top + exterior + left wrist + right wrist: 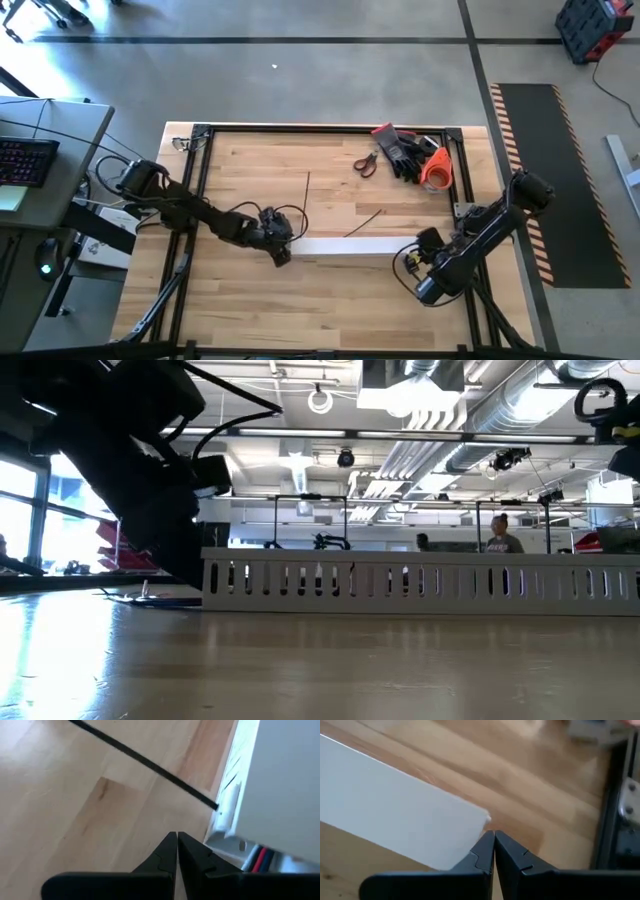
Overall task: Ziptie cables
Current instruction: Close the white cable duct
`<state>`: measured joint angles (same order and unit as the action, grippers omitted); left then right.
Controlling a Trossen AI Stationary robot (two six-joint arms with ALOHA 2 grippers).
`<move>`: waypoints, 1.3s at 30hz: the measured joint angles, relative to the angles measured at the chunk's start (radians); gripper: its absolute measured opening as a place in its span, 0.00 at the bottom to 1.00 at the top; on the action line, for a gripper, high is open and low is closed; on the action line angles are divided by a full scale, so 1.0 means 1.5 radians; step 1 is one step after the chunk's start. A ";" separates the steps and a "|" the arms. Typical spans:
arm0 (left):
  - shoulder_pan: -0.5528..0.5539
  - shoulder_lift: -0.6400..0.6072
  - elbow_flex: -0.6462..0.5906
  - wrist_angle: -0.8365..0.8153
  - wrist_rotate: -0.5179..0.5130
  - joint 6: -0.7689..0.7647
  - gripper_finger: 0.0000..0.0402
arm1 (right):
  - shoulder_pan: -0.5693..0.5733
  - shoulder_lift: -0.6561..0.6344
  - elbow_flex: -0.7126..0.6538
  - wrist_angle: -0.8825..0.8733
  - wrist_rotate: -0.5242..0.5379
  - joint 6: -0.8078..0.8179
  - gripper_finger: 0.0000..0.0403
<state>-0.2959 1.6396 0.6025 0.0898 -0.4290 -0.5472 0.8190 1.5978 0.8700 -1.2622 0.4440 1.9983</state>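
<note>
1. L gripper (281,252) pinched shut, empty, at left end of white channel (345,247), centre-low in high view; prob. steadying it.
2. R gripper (408,262) closed, empty, at channel's right end.
3. Cables (259,859) peek from channel end, lower right of left wrist view; not yet tied.

My light wooden slatted table (260,290) carries a long white slotted plastic channel (345,247), two thin dark zipties (308,192) (364,222), red-handled scissors (365,163), black gloves (405,152) and an orange roll (436,168).
</note>
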 joint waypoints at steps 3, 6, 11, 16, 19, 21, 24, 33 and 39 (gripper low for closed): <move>0.000 -0.037 0.000 -0.072 -0.004 -0.005 0.00 | 0.025 0.000 0.000 0.002 0.094 -0.010 0.00; -0.004 -0.094 0.000 -0.166 -0.041 -0.024 0.00 | 0.046 -0.001 0.000 0.033 0.192 -0.009 0.00; -0.026 -0.199 -0.001 -0.234 -0.096 -0.027 0.00 | 0.029 0.005 -0.001 0.254 0.337 -0.178 0.00; -0.066 -0.274 -0.001 -0.190 -0.102 0.044 0.00 | -0.072 0.043 -0.001 0.536 0.331 -0.490 0.00; -0.081 -0.282 -0.001 -0.165 -0.095 0.064 0.00 | -0.141 0.078 -0.001 0.689 0.280 -0.667 0.00; -0.088 -0.278 -0.001 -0.165 -0.094 0.061 0.00 | -0.185 0.099 -0.001 0.737 0.239 -0.727 0.00; -0.100 -0.263 -0.001 -0.167 -0.096 0.045 0.00 | -0.240 0.129 0.001 0.764 0.206 -0.745 0.00; -0.127 -0.236 -0.001 -0.165 -0.148 0.016 0.00 | -0.367 0.188 0.003 0.923 0.135 -0.924 0.00; -0.126 -0.247 -0.001 -0.172 -0.163 0.012 0.00 | -0.430 0.177 -0.002 1.003 0.119 -1.044 0.00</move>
<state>-0.4848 1.2684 0.6018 -0.1674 -0.6736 -0.5297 0.1745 1.8639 0.8671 0.2417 0.6218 0.4323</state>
